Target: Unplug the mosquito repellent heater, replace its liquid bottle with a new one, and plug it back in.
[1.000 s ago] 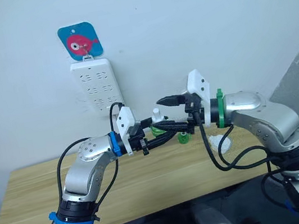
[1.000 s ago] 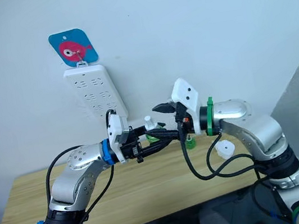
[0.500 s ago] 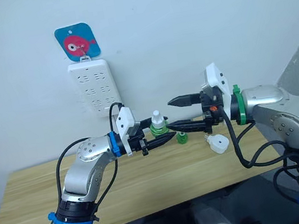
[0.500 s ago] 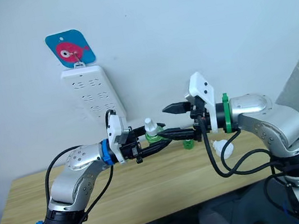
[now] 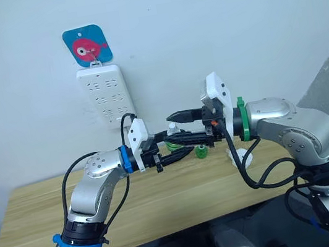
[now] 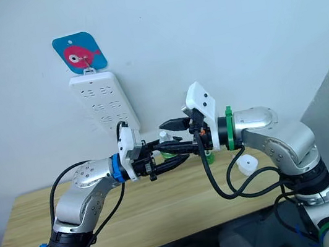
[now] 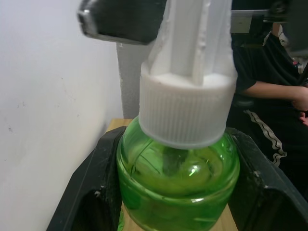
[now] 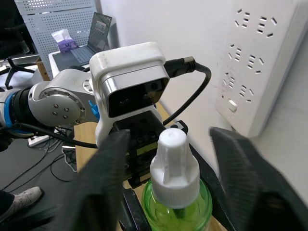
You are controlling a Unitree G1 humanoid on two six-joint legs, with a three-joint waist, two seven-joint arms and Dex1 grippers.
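1. The left gripper (image 5: 178, 149) is clamped on a green bottle (image 7: 178, 185), its two black fingers (image 7: 91, 192) pressing the glass from both sides. The bottle is held in the air above the table (image 5: 164, 202), upright, with its white cap (image 8: 173, 166) on top.

2. The right gripper (image 8: 168, 144) is closing its partly open fingers, one on each side of the cap and not touching it. It grasps nothing.

3. The heater (image 5: 242, 156) lies on the table at the far right, below the right arm and well apart from the bottle. It is unplugged; the power strip (image 5: 106, 96) hangs on the wall under a blue card (image 5: 88, 46) with every socket free.

4. A small green piece (image 5: 201, 151) sits on the table just beyond the grippers; what it is cannot be told.

5. Judged step: uncapping the bottle.

6. Risks:
   - If the right fingers close off-centre, they could slide off the tapered cap or push the bottle askew in the left grip.
   - Twisting against a loose left grip could spin the bottle instead of freeing the cap.
   - A slip would drop the bottle on the table, and liquid could spill.
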